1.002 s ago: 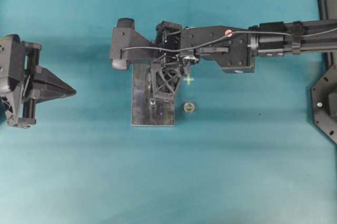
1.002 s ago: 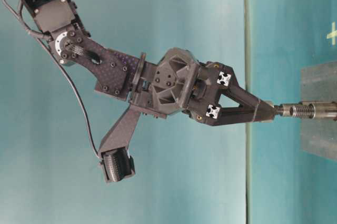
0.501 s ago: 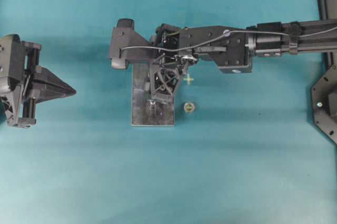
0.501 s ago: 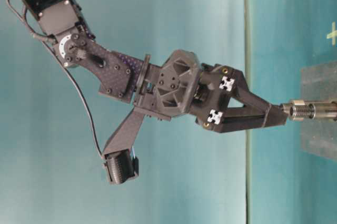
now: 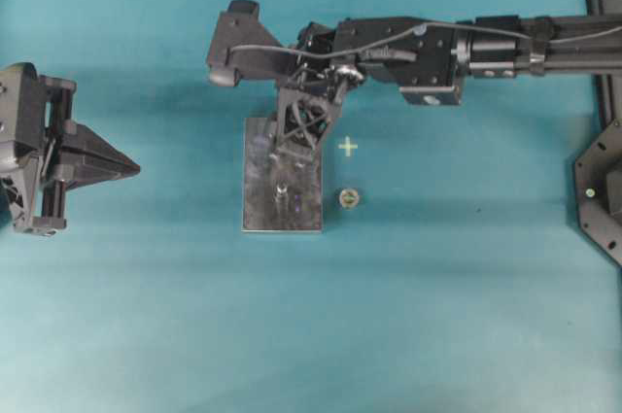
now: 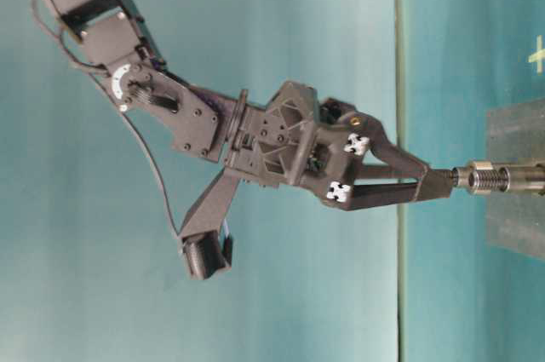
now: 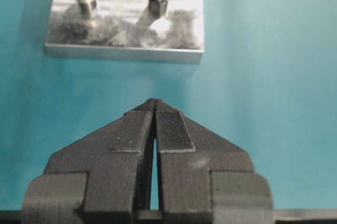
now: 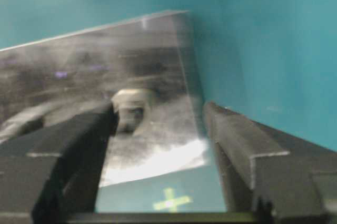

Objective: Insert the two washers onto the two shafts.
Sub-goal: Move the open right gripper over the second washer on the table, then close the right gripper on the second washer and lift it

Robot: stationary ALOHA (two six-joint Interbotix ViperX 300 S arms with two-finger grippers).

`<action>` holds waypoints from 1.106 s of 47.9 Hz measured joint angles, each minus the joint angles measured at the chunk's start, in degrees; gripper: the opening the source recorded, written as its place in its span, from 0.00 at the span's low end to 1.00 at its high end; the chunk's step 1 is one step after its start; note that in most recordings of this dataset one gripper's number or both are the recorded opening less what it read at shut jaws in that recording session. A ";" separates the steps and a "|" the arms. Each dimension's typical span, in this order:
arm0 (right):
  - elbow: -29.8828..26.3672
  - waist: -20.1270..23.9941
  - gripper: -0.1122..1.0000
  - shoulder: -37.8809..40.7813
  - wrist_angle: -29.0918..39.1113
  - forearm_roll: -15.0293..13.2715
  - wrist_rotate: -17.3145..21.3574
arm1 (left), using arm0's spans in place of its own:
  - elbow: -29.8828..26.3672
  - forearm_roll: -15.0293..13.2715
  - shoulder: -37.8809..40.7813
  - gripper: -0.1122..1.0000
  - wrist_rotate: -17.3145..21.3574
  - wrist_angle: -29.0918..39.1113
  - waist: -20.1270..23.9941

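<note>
Right claw (image 8: 158,145) spread wide and grasping nothing, fingers (image 8: 247,155) flanking the top of a shaft (image 6: 502,179) on the metal base plate (image 5: 255,201), tips poised just above it in the table-level view. Washer (image 6: 480,177) seated as a silvery ring on that threaded shaft; a second small ring-shaped part (image 5: 349,199) lying loose on the teal counter (image 5: 311,335) just beside the plate. Left claw (image 7: 154,129) clenched with pads together, empty, parked well apart from the plate.
</note>
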 measured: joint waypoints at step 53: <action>22.06 9.58 0.73 -10.99 -8.88 4.57 0.00 | 0.26 0.00 -0.70 0.10 -0.18 0.00 0.18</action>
